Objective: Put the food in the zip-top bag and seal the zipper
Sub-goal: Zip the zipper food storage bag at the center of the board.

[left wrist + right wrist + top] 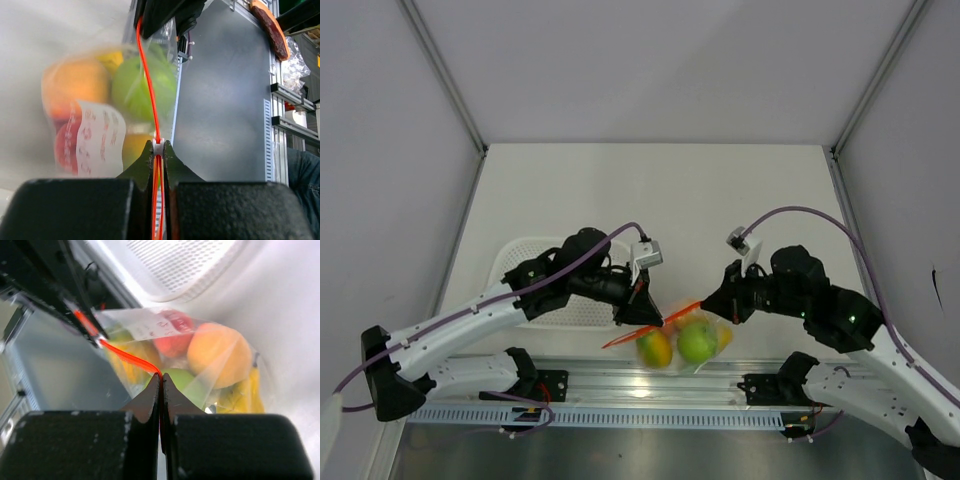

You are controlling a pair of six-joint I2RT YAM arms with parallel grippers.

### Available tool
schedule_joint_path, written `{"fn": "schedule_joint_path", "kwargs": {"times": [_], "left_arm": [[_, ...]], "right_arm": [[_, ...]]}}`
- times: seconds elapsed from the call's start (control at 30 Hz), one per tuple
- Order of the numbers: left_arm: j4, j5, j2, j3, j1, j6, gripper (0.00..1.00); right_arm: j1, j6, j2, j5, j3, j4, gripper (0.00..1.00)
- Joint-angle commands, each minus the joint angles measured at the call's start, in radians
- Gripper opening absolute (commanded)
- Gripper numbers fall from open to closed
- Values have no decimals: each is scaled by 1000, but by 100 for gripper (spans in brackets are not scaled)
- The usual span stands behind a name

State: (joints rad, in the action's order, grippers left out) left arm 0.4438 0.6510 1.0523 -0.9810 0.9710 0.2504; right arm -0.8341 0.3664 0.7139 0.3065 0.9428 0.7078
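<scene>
- white label on zip-top bag: red print, too blurred to read
- same label, right wrist view: red marks, illegible
- no other text legible

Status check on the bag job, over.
Left jaws, right jaws: shut on thin red-orange zipper strip. Clear floppy plastic bag held between, toy fruit inside. Nothing in the way.

Basket: a white slotted plastic basket, sitting on the left half of the table.
Table: a white matte tabletop.
Rail: a silver ribbed aluminium rail along the near edge.
</scene>
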Motion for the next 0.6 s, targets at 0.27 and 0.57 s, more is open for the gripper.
{"fn": "schedule_joint_path", "kwargs": {"times": [0.27, 0.57], "left_arm": [[79, -43, -101, 51, -15, -3, 1], [144, -171, -176, 88, -31, 21, 0]], "right_arm": [[21, 112, -131, -389, 2, 125, 0], [24, 187, -136, -517, 8, 167, 0]]}}
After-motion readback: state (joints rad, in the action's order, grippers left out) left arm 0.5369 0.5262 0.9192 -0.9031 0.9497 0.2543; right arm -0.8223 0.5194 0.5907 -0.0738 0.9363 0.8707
